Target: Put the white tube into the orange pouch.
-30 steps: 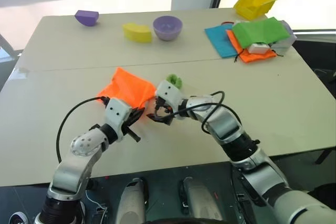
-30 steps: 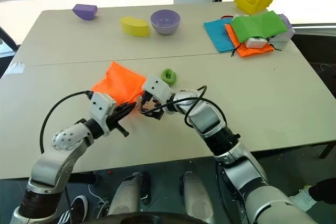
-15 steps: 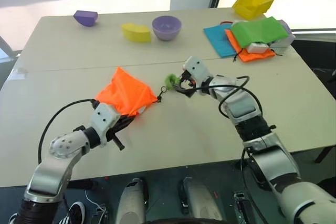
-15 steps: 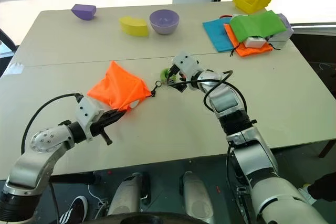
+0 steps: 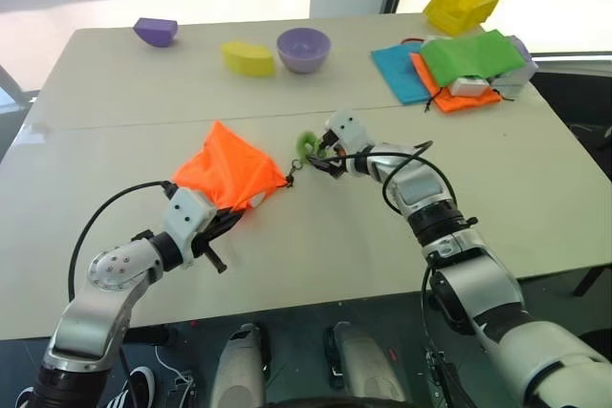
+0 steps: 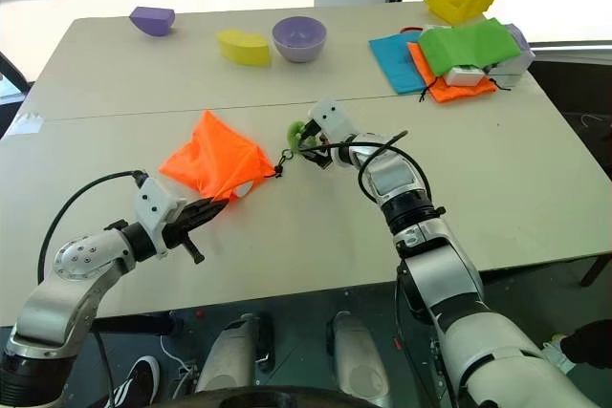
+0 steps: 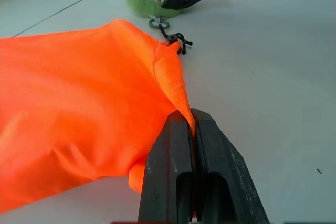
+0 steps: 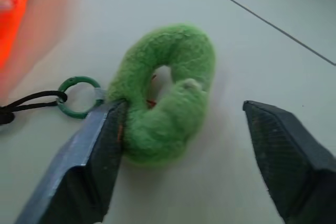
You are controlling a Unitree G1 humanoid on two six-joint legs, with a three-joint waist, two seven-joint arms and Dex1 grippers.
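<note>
The orange pouch point(image 5: 229, 167) lies bunched into a peak at the table's middle left. My left gripper point(image 7: 191, 121) is shut on its near edge, pinching the fabric. A small white bit point(image 6: 244, 188) peeks out at that edge; I cannot tell whether it is the white tube. The pouch's dark cord ends in a small green ring point(image 8: 79, 96) next to a fuzzy green loop point(image 8: 168, 103). My right gripper point(image 8: 181, 108) stands open around that fuzzy loop, one finger point(image 8: 97, 145) touching it.
At the back stand a purple block point(image 5: 157, 32), a yellow block point(image 5: 250, 58) and a purple bowl point(image 5: 304, 48). A yellow bin point(image 5: 464, 5) and stacked blue, orange and green cloths point(image 5: 459, 62) sit at the back right.
My right gripper left the pouch's mouth and swung right and away to the fuzzy green loop, and its fingers have narrowed. My left gripper stayed shut on the pouch's edge and barely moved.
</note>
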